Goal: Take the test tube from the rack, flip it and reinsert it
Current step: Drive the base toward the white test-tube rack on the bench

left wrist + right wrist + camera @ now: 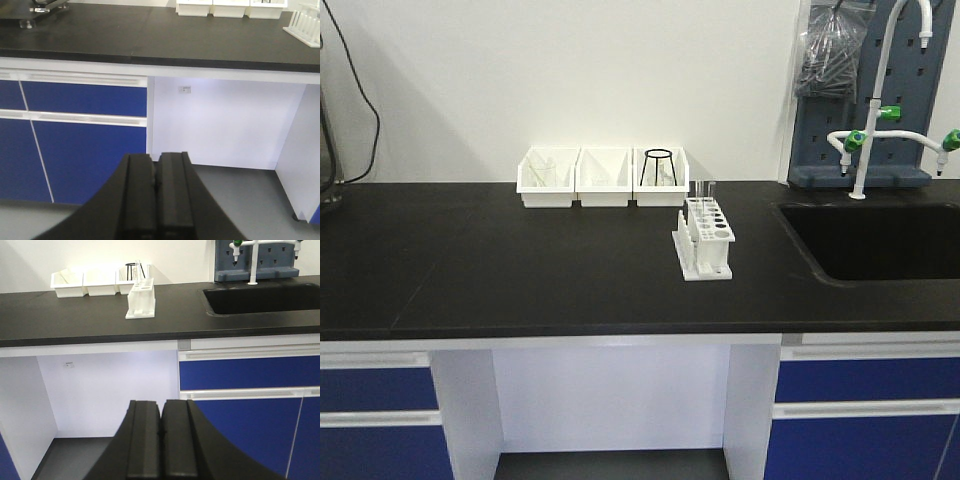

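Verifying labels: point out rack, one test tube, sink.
rack (710,222): front view, top plate.
test tube (137,269): right wrist view, upper glass.
sink (880,240): front view, bare basin.

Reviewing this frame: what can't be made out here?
Test tubes: front view, too faint and small to tell which end is up.
Rack: left wrist view, cut off by the right edge.
Bins: front view, clear contents too blurred to name.

White plastic rack standing on black counter. Two clear test tubes upright in far-end holes, side by side.
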You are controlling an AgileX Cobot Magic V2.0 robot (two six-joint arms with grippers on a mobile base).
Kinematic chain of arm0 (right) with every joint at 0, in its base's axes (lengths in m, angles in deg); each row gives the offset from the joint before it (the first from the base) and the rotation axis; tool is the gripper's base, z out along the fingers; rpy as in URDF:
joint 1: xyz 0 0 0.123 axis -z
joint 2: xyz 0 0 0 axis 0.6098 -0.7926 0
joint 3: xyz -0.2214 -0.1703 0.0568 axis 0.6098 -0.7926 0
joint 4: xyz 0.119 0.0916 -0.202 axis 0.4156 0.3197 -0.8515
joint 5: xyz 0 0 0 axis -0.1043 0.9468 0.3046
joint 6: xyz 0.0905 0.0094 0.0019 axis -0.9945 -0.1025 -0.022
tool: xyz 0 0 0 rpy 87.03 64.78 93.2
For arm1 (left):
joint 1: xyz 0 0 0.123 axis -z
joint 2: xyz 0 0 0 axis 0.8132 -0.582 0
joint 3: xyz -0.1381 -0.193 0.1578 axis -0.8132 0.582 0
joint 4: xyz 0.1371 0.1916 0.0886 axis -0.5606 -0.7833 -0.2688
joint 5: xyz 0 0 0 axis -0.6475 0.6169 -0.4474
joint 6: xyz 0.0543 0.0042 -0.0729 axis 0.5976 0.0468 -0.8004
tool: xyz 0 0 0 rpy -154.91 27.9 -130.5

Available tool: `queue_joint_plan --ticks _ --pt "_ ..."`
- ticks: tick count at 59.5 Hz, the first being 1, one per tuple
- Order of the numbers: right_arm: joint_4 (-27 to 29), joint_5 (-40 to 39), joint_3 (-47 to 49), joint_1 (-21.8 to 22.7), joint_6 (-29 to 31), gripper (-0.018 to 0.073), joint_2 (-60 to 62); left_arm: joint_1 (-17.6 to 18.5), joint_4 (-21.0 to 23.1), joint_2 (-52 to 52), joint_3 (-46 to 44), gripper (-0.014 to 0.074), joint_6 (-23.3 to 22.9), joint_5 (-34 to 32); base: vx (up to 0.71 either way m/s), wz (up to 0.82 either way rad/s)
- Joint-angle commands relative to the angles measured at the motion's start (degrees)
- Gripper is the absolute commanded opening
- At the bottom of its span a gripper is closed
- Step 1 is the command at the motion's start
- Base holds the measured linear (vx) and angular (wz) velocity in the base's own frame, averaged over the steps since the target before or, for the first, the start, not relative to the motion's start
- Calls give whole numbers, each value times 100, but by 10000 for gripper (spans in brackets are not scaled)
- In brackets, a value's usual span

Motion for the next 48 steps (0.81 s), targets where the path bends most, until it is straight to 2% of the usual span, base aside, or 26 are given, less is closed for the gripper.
queue_joint_plan --ticks 1,48 --pt "-34 -492 -5 7 7 -8 57 40 21 72 5 -6 -1 -502 34 -1" --pt "-34 -485 -5 7 7 -8 57 40 21 72 5 -6 -1 -502 39 0"
